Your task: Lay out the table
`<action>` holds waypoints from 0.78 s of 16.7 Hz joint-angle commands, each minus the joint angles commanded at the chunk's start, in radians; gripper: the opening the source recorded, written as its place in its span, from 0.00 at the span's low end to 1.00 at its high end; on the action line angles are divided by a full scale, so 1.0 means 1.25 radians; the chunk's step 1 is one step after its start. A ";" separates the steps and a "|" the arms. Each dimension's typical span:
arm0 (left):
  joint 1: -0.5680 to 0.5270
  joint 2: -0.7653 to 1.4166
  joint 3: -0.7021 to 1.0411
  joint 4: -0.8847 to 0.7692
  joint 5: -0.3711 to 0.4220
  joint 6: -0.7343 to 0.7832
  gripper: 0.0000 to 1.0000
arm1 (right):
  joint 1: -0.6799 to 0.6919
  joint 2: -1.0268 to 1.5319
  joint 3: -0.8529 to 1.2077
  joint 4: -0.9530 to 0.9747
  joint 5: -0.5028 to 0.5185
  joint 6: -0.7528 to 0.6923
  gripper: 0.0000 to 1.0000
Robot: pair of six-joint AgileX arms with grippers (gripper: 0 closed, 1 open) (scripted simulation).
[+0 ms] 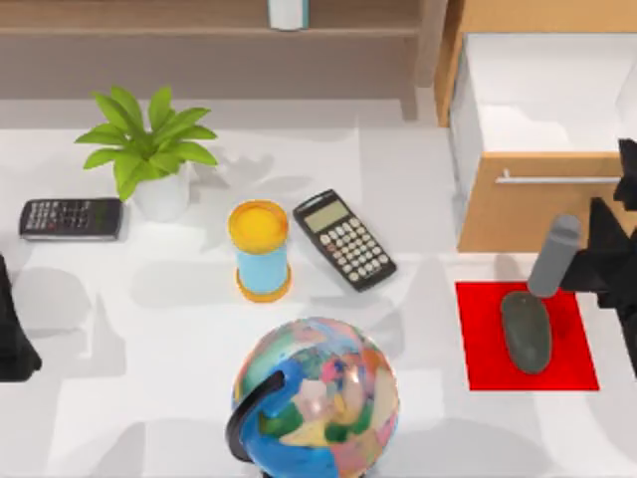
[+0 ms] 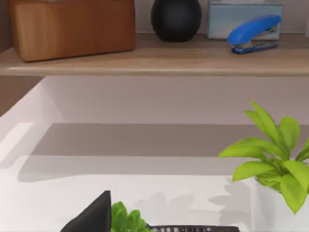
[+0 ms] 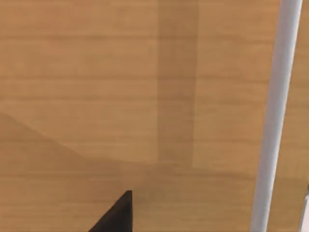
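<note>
The table (image 1: 179, 329) spans the view before you, carrying a calculator and a remote control whose key labels you cannot read, a globe (image 1: 318, 398) and a red mat (image 1: 478, 339) holding a mouse (image 1: 526, 331). The right gripper (image 1: 607, 254) sits beside the drawer front (image 1: 532, 214); the left arm (image 1: 12, 329) is parked at the left edge. You cannot tell whether either pincer is spread or closed.

My right arm (image 1: 609, 249) reaches in at the right edge; my left arm (image 1: 14, 334) sits parked left.
</note>
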 joint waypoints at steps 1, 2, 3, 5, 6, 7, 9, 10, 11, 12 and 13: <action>0.000 0.000 0.000 0.000 0.000 0.000 1.00 | 0.000 0.000 0.000 0.000 0.000 0.000 0.62; 0.000 0.000 0.000 0.000 0.000 0.000 1.00 | 0.000 0.000 0.000 0.000 0.000 0.000 0.55; 0.000 0.000 0.000 0.000 0.000 0.000 1.00 | 0.000 0.000 0.000 0.000 0.000 0.000 0.47; 0.000 0.000 0.000 0.000 0.000 0.000 1.00 | 0.000 0.000 0.000 0.000 0.000 0.000 0.32; 0.000 0.000 0.000 0.000 0.000 0.000 1.00 | 0.000 0.000 0.000 0.000 0.000 0.000 0.25; 0.000 0.000 0.000 0.000 0.000 0.000 1.00 | 0.000 0.000 0.000 0.000 0.000 0.000 0.17; 0.000 0.000 0.000 0.000 0.000 0.000 1.00 | 0.000 0.000 0.000 0.000 0.000 0.000 0.02; 0.000 0.000 0.000 0.000 0.000 0.000 1.00 | 0.000 0.000 0.000 0.000 0.000 0.000 0.00; 0.000 0.000 0.000 0.000 0.000 0.000 1.00 | 0.000 0.000 0.000 0.000 0.000 0.000 0.00; 0.000 0.000 0.000 0.000 0.000 0.000 1.00 | 0.000 0.000 0.000 0.000 0.000 0.000 0.00; 0.000 0.000 0.000 0.000 0.000 0.000 1.00 | 0.000 0.000 0.000 0.000 0.000 0.000 0.00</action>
